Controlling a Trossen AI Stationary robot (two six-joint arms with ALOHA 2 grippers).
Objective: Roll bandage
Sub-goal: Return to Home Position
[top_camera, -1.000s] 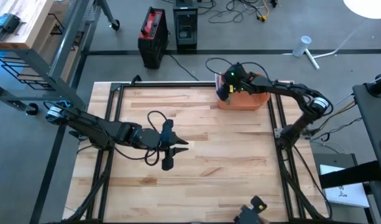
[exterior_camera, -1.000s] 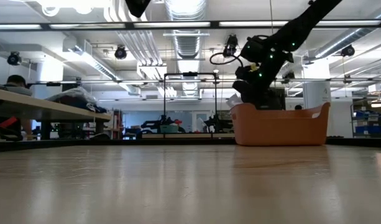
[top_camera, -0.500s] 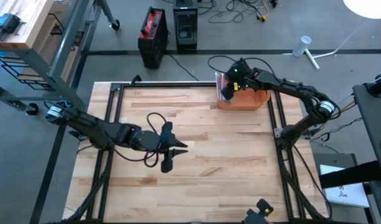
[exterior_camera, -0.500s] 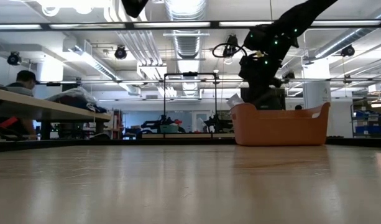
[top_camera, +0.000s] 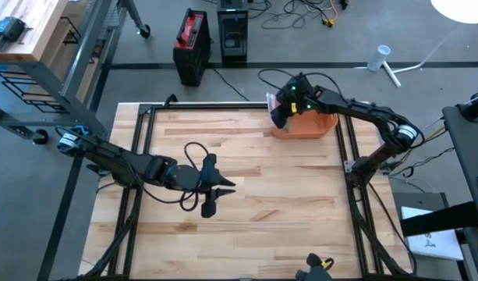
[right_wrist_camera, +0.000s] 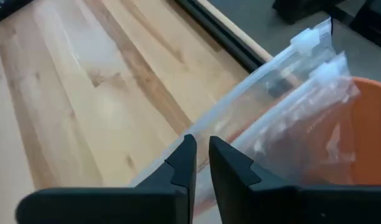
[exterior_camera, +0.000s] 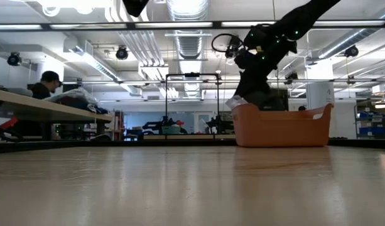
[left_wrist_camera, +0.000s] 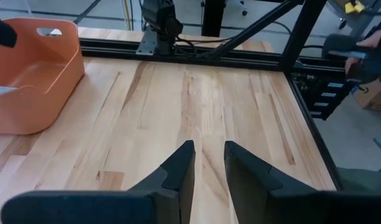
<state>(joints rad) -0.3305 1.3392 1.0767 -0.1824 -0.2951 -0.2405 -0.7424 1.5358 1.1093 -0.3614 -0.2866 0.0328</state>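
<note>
**Right end effector** (right_wrist_camera: pixel 201 163): at the orange bin (top_camera: pixel 318 125), over the rim that faces the middle of the surface (top_camera: pixel 285 203). The fingers are drawn close together with only a narrow slit between them, and they carry nothing. Change: a second ago it sits about level with the bin's rim. Half a second ago it stands upright above the bin. Now it is tilted and leans out over that same rim.

**Zip bag** (right_wrist_camera: pixel 283 118): inside the orange bin, propped against the wall under the right end effector. Its sealed top edge pokes above the rim. It is free of the fingers. Its position shows no change across the second. What it contains cannot be made out, and no bandage is seen elsewhere on the surface.

**Left end effector** (left_wrist_camera: pixel 204 165): well apart from the orange bin, above the middle of the surface. The fingers are near together and empty. No change.

**Reading**: the right gripper is closing at the bag's top edge to grip it. The right arm's lift and tilt look like part of its reach for the bag. The job appears unfinished, with that arm still at work.
</note>
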